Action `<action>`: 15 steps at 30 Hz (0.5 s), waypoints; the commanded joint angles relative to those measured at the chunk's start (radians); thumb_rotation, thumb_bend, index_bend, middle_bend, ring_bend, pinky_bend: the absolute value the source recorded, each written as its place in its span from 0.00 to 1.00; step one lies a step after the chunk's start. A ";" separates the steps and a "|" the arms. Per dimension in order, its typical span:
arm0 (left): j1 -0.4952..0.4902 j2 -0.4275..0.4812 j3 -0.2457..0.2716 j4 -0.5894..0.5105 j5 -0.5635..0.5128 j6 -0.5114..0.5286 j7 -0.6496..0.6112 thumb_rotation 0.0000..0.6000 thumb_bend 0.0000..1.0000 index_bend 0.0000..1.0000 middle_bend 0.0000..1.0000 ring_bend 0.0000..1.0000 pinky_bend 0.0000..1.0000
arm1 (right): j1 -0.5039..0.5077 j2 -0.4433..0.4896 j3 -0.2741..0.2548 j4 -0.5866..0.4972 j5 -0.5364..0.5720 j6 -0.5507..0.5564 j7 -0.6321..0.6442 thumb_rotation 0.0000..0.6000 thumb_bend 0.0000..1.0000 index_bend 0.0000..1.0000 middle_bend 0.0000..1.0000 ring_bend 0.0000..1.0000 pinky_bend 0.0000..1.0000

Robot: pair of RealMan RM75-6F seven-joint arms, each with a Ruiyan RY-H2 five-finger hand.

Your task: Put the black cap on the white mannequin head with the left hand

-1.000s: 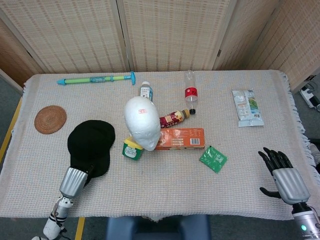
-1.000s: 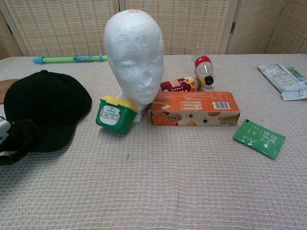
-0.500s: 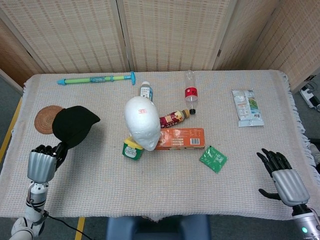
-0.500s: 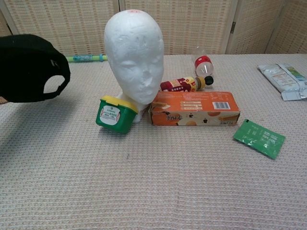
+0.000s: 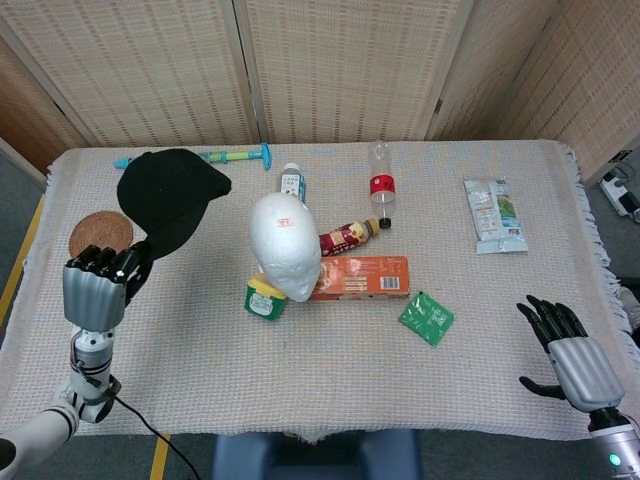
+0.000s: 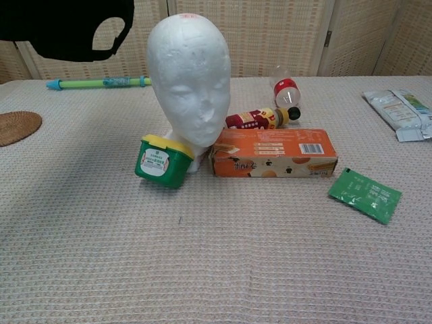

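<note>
The black cap (image 5: 168, 198) hangs in the air to the left of the white mannequin head (image 5: 285, 245), held by its brim in my left hand (image 5: 96, 287). In the chest view the cap (image 6: 64, 28) shows at the top left, higher than the mannequin head's (image 6: 189, 81) face; the left hand is out of that frame. The mannequin head stands upright mid-table, facing me. My right hand (image 5: 568, 350) hovers at the table's front right edge with its fingers spread and nothing in it.
A green tub (image 5: 264, 298) and an orange box (image 5: 360, 277) lie against the mannequin's base. Behind it lie small bottles (image 5: 349, 236), a clear bottle (image 5: 380, 183) and a green-blue water squirter (image 5: 235, 156). A woven coaster (image 5: 94, 235) sits far left, a green packet (image 5: 427, 318) and a white pouch (image 5: 493, 214) to the right.
My left hand has lifted the black cap off the table and carried it high into the air. The right hand has barely moved.
</note>
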 commanded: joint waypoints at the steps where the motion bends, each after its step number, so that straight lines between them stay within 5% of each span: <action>1: -0.092 0.018 0.004 -0.141 0.076 -0.060 0.144 1.00 0.55 0.66 1.00 1.00 1.00 | -0.002 0.010 0.001 -0.002 -0.001 0.007 0.017 1.00 0.07 0.00 0.00 0.00 0.00; 8: -0.172 -0.055 -0.005 -0.163 0.105 -0.147 0.208 1.00 0.55 0.66 1.00 1.00 1.00 | -0.010 0.036 0.011 0.003 0.003 0.034 0.078 1.00 0.07 0.00 0.00 0.00 0.00; 15: -0.184 -0.183 0.047 -0.085 0.128 -0.191 0.204 1.00 0.54 0.66 1.00 1.00 1.00 | -0.019 0.055 0.021 0.011 0.016 0.052 0.121 1.00 0.07 0.00 0.00 0.00 0.00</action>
